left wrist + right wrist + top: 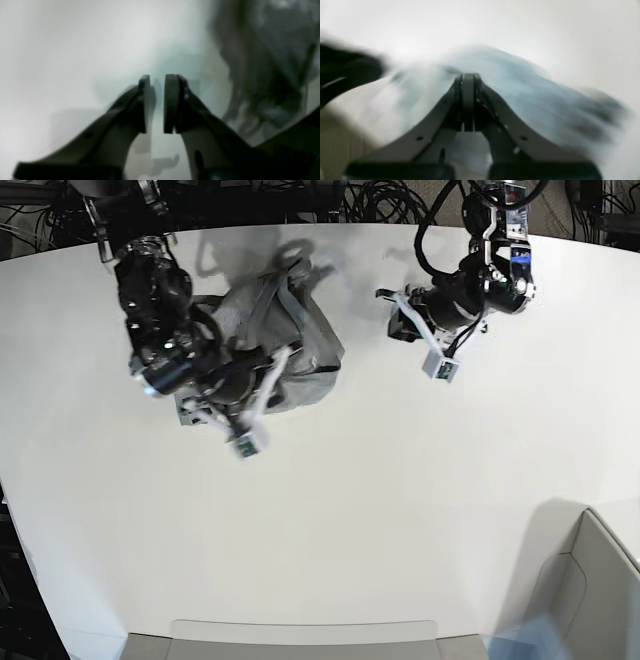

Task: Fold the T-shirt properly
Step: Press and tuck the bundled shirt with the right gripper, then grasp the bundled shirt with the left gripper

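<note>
The heather-grey T-shirt [295, 330] lies bunched in a heap at the back left of the white table [400, 510]. My right gripper [268, 375] is above the heap's near edge. In the right wrist view, the right gripper [468, 76] has its pads pressed together above blurred grey cloth [520, 82], which lies spread out below. My left gripper [393, 315] hovers over bare table to the right of the shirt, apart from it. In the left wrist view, the left gripper [157, 82] shows a narrow gap with nothing in it, and the shirt [262, 62] is a blur at right.
A grey bin [590, 590] stands at the table's front right corner. The rim of a grey tray [300, 635] runs along the front edge. Black cables [380, 200] hang behind the table's back edge.
</note>
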{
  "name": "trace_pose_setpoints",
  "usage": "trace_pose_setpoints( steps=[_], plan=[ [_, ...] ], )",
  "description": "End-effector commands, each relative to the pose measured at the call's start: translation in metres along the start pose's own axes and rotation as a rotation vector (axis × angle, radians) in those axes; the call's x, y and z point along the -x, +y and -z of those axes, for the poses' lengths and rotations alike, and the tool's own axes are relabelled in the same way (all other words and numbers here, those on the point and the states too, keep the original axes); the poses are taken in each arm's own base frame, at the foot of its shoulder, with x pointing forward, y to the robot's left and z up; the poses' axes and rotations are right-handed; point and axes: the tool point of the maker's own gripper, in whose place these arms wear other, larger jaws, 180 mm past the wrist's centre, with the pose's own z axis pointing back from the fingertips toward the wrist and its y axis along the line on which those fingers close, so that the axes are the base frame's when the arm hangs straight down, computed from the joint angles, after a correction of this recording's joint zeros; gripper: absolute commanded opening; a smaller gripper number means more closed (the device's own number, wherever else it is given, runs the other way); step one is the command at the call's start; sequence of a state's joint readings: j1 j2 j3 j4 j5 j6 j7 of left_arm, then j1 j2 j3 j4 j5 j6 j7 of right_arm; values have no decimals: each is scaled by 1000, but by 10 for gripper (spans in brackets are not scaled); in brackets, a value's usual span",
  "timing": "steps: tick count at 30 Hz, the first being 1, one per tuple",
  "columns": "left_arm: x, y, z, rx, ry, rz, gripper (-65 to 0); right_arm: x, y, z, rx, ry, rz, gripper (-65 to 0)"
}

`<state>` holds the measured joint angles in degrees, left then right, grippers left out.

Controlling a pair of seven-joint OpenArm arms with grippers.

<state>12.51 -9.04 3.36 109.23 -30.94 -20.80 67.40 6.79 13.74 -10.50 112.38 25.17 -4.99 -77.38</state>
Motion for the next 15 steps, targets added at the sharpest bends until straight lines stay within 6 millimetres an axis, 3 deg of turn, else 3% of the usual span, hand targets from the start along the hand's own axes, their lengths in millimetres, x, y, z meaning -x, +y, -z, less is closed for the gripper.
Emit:
trace_pose_setpoints(
  steps=[1,2,5,10,12,15],
  plan=[
    [-14,-16,-2,41,-52,37,-622,-15,-7,-13,7,-71,24,-650],
    [-20,-28,0,69,-73,63,-650,-10,-23,-21,46,-79,49,-650],
    [-36,-63,8,154,-117,136,-650,11,-58,-39,128,-59,45,-650],
    [-41,-124,17,297,-134,262,-650,52,-125,-78,276,-35,69,-650],
    [-34,-137,24,332,-99,297,-650,63,-140,-89,312,-20,47,-650],
    [-15,-135,46,338,-10,299,-650,82,-153,-95,334,18,53,-650]
  ],
)
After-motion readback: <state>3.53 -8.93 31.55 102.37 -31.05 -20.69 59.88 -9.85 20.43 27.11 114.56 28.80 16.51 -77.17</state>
